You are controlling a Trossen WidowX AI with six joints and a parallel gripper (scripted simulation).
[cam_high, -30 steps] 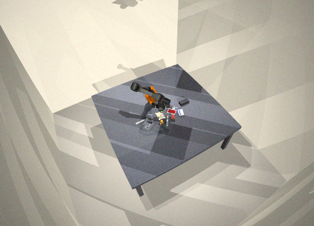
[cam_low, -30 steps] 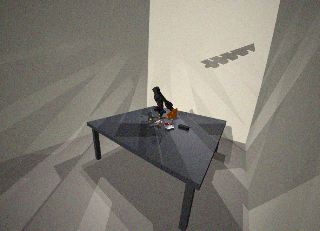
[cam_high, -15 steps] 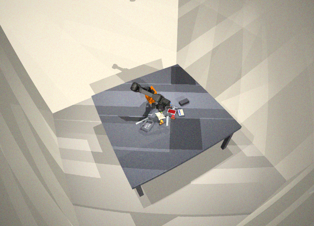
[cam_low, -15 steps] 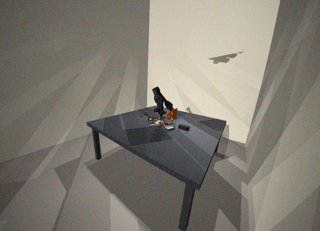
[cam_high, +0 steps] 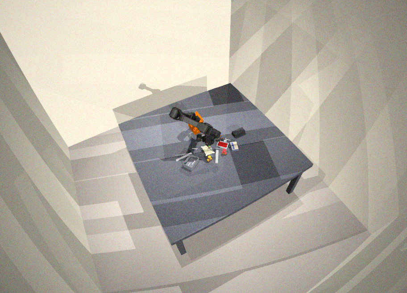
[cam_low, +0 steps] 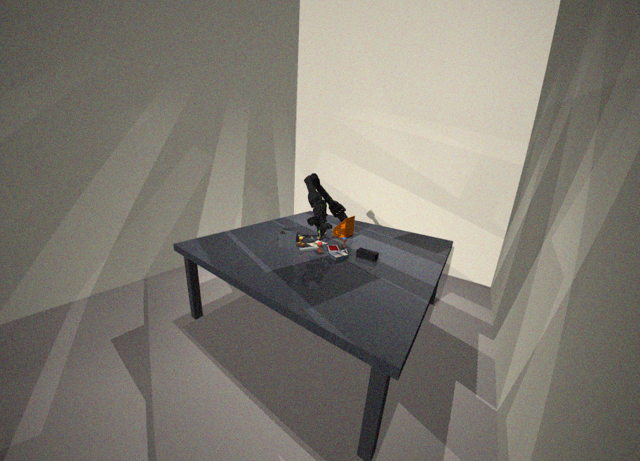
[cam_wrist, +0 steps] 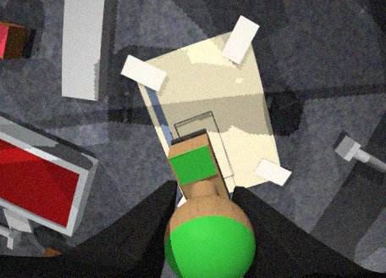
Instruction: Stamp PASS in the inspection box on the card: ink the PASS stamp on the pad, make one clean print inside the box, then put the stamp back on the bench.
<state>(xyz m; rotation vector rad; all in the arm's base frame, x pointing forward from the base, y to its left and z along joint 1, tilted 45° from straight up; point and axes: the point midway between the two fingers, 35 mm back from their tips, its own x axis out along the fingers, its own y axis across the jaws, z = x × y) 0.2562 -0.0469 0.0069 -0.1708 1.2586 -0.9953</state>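
Across the top view from the left, a pale rod (cam_high: 183, 157) lies beside a grey tray (cam_high: 197, 161) (cam_low: 283, 238) with small pale pieces inside, and a white headed pin (cam_high: 194, 148) (cam_wrist: 348, 147) lies nearby, between tray and arm. Next comes the orange plate (cam_high: 193, 129) (cam_low: 345, 227) at the arm's foot, then the cream card (cam_high: 207, 149) (cam_low: 316, 244) (cam_wrist: 212, 86), white strips across its corners. The gripper (cam_high: 208, 142) (cam_low: 320, 231) (cam_wrist: 205, 192) is closed on the green-topped wooden stamp (cam_high: 209, 146) (cam_low: 319, 234) (cam_wrist: 209, 242), whose block covers part of the outlined box (cam_wrist: 222, 142) in the wrist view; I cannot tell whether it touches the card. A yellow-topped stamp (cam_high: 209, 158) (cam_low: 300, 241) stands near the card, followed by a pale grey bar (cam_high: 217, 156) (cam_low: 308, 248) (cam_wrist: 82, 43). Further right are the red ink pad (cam_high: 222, 144) (cam_low: 333, 248) (cam_wrist: 38, 183), a red-topped stamp (cam_high: 224, 151) (cam_low: 320, 247) (cam_wrist: 14, 41), a blue-and-white box (cam_high: 234, 146) (cam_low: 338, 255) and a black block (cam_high: 238, 132) (cam_low: 367, 254).
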